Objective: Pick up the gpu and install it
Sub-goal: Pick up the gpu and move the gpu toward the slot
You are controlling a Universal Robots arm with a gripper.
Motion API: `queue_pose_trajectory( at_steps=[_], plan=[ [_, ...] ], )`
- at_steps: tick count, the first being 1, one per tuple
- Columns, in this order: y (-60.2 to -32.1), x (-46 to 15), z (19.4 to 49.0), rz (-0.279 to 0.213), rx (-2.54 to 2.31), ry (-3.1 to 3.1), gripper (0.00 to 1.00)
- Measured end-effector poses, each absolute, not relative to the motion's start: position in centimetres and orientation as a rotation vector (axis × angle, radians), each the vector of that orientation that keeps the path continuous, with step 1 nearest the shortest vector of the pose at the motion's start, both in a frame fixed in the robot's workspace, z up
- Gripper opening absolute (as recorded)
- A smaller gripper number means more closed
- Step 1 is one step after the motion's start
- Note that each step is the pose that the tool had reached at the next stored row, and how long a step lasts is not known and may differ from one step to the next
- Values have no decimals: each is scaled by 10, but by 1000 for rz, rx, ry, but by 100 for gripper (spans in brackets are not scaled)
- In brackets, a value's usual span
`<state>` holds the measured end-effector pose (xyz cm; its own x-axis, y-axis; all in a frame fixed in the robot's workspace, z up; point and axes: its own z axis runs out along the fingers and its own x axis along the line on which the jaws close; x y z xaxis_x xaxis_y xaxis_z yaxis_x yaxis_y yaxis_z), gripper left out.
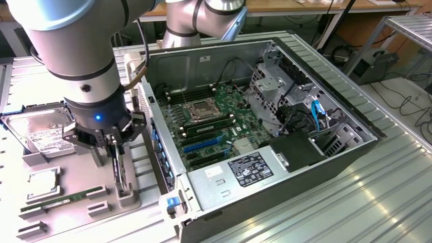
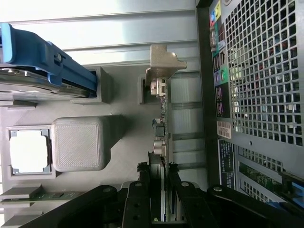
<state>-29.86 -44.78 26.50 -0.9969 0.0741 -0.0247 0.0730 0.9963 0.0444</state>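
While gpu (image 1: 120, 171) (image 2: 160, 142) stands on edge in slot of gray holder tray (image 1: 74, 177) beside open PC case (image 1: 177, 66), gripper (image 1: 111, 147) grips it, fingers (image 2: 142, 192) closed on it, one each side of card.

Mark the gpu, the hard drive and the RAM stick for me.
Thin dark gpu card with silvery-beige metal bracket (image 2: 162, 64), wrist view, on the bracket.
Silver hard drive with white label (image 1: 46, 137), exterior view, on the label.
Narrow green RAM stick (image 1: 64, 198), exterior view, at mid-length.
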Motion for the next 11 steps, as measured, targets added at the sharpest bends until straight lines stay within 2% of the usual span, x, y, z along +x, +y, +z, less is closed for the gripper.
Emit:
queue_pose_trajectory(
  at_steps=[11],
  plan=[
    [-448,-299,269,68,115,3112,26]
  ],
)
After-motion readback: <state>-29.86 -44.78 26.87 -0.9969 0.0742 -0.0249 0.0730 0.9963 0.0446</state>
